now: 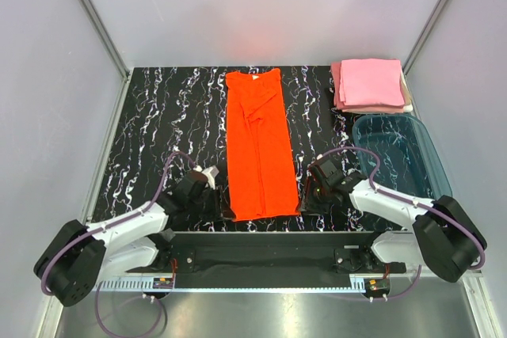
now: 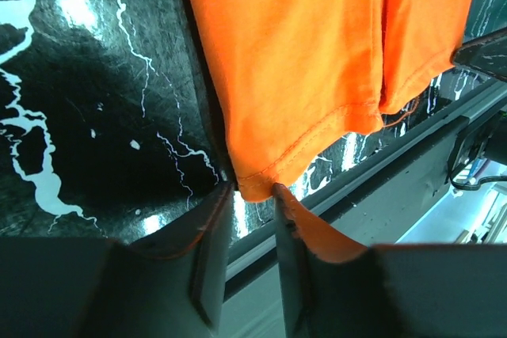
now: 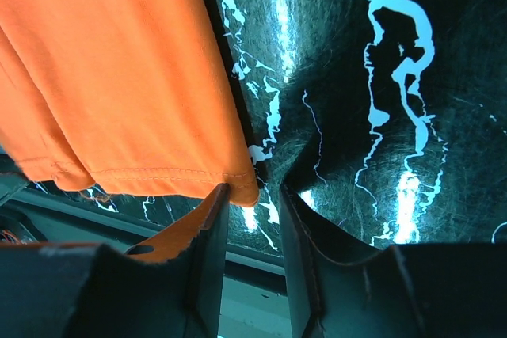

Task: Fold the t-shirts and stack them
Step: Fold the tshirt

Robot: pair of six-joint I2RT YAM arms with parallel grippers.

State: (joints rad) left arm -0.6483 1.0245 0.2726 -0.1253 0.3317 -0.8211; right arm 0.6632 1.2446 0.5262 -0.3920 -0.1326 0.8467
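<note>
We noted left gripper (image 2: 252, 189) and right gripper (image 3: 253, 191), jaws parted, straddling the shirt (image 1: 257, 144) hem corners; next, we judged, pinch both and fold toward the collar.

We read no text, label, brand, number or sign in any of the three views. The small circuit boards (image 1: 164, 281) on the mounting rail (image 1: 261, 263), at about six o'clock, are too small for us to tell whether they bear print.
</note>
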